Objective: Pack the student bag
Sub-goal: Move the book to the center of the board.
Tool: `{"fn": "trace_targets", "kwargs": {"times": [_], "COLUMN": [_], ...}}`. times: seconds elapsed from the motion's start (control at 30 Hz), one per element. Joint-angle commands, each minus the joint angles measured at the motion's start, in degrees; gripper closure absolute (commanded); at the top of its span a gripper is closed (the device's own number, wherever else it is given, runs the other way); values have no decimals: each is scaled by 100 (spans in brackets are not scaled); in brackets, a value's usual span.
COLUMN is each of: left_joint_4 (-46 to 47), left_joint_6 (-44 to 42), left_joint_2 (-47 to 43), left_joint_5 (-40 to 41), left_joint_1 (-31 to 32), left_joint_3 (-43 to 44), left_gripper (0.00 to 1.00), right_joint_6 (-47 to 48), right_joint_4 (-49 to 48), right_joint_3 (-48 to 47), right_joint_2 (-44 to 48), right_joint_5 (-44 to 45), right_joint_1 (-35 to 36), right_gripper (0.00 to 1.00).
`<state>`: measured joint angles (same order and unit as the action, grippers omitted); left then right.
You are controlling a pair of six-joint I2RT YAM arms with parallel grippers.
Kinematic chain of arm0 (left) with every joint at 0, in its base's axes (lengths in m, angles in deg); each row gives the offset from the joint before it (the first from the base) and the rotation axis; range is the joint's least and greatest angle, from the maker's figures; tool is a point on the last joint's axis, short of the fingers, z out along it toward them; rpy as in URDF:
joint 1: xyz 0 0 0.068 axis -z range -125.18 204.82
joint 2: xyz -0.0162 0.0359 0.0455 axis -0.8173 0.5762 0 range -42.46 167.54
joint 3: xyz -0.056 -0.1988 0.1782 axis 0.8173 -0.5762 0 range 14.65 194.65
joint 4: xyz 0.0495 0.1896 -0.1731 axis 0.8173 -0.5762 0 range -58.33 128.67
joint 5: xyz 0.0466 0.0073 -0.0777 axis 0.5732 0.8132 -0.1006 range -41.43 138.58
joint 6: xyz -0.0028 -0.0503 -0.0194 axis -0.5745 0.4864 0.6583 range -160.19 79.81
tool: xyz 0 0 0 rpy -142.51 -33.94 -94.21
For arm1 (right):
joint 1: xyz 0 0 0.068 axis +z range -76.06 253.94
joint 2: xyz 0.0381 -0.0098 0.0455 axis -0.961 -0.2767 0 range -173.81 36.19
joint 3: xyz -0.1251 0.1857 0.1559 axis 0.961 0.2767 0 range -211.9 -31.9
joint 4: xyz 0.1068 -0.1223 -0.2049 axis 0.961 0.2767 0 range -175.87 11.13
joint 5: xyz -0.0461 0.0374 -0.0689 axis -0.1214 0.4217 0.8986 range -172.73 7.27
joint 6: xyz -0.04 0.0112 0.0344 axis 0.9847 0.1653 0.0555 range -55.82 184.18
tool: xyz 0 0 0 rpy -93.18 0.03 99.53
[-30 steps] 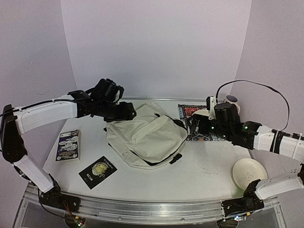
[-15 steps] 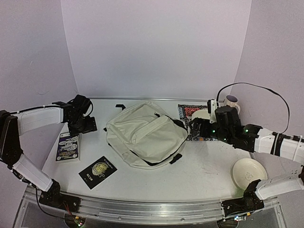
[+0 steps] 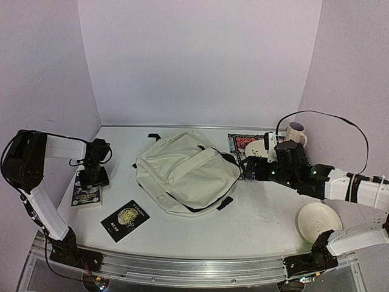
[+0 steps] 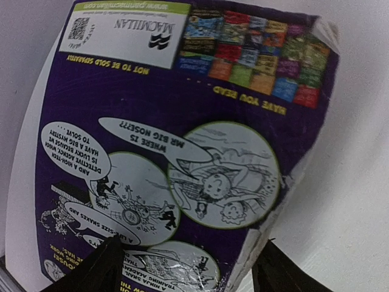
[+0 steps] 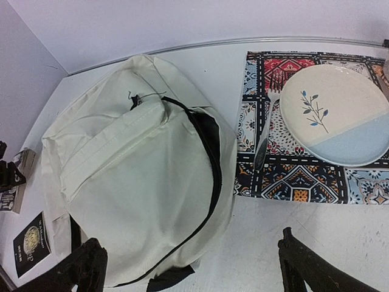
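Top external view is showing the table (image 3: 261, 225) with the bag (image 3: 185, 173) lying flat at its middle, well apart from both arm bases. From the right wrist, a dark gap is showing along the zip on the bag's right side, so the mouth is probably lying at least partly open.

Right of the bag, the mat (image 5: 292, 182) is carrying a plate (image 5: 334, 115) and a fork (image 5: 265, 131). A second plate (image 3: 319, 220) is sitting near the right base, and a mug (image 3: 296, 131) is standing at the back.

At the left edge, a purple book (image 4: 182, 152) is lying flat, with a black booklet (image 3: 124, 220) nearer the front.

The left gripper (image 3: 91, 177) is hanging right over the book with its jaws spread and holding nothing. One fingertip is overlapping the cover and the other is sitting at its edge. The right gripper (image 3: 248, 168) is waiting just beside the bag's right side, jaws fully wide and empty.

The step in hand is judged to be picking up the book. For a clean pickup, the fingers should be straddling the book's narrow width, reaching down to the table before closing so that both pads are catching the edges. A thin book lying flat is likely to slip out of a shallow pinch. Meanwhile the right gripper should be lifting the zip flap so that the mouth is gaping wide for the book.
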<state>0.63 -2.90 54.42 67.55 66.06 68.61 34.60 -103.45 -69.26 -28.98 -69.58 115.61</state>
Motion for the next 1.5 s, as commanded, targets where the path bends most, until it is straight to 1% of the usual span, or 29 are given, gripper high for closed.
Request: {"fn": "trace_targets", "kwargs": {"times": [0.0, 0.13, 0.27, 0.33, 0.5, 0.6, 0.67, 0.83, 0.93, 1.03, 1.1, 1.17, 1.23, 1.3, 1.4, 1.47], "left_joint_4": [43, 163, 327, 413, 520, 535, 546, 572, 602, 624, 614, 590, 579, 575, 579, 594], "left_joint_6": [-92, -142, -163, -145, -16, 119, 251, 553, 752, 848, 849, 821, 746, 615, 404, 244], "left_joint_2": [237, 193, 86, -48, -382, -563, -667, -697, -775, -961, -1188, -1450, -1671, -1781, -1774, -1650], "left_joint_5": [-431, -818, -1324, -1605, -2047, -2186, -2219, -2365, -2386, -2431, -2328, -2043, -1956, -1952, -1952, -1797], "left_joint_1": [-9, -9, -2, 25, 370, 608, 772, 1462, 1878, 2149, 2171, 2139, 1979, 1661, 1036, 785], "left_joint_3": [-25, -165, -325, -392, -352, -275, -201, 124, 204, 209, 172, 134, 74, -50, -250, -283], "left_gripper": [36, 52, 71, 78, 89, 98, 100, 99, 94, 81, 71, 56, 46, 41, 39, 37], "right_joint_6": [73, 84, 100, 109, 111, 113, 93, 81, 105, 163, 200, 223, 264, 333, 398, 385], "right_joint_4": [-254, -292, -358, -384, -463, -483, -492, -501, -501, -501, -501, -504, -520, -569, -657, -642], "right_joint_3": [49, 78, 89, 74, 62, 73, 87, 91, 91, 64, 30, -12, -48, -77, -122, -199], "right_joint_2": [144, 154, 129, 104, 59, 62, 80, 112, 153, 156, 118, 66, 20, -21, -107, -219], "right_joint_5": [8, 12, -3, -38, -159, -224, -241, -329, -341, -400, -491, -625, -818, -1063, -1543, -1863], "right_joint_1": [21, 17, 17, 18, 22, 17, 22, 17, 17, 17, 17, 17, 17, 18, 25, 31], "right_gripper": [2, 2, 2, 2, 2, 2, 2, 2, 2, 2, 2, 2, 2, 2, 2, 2]}}
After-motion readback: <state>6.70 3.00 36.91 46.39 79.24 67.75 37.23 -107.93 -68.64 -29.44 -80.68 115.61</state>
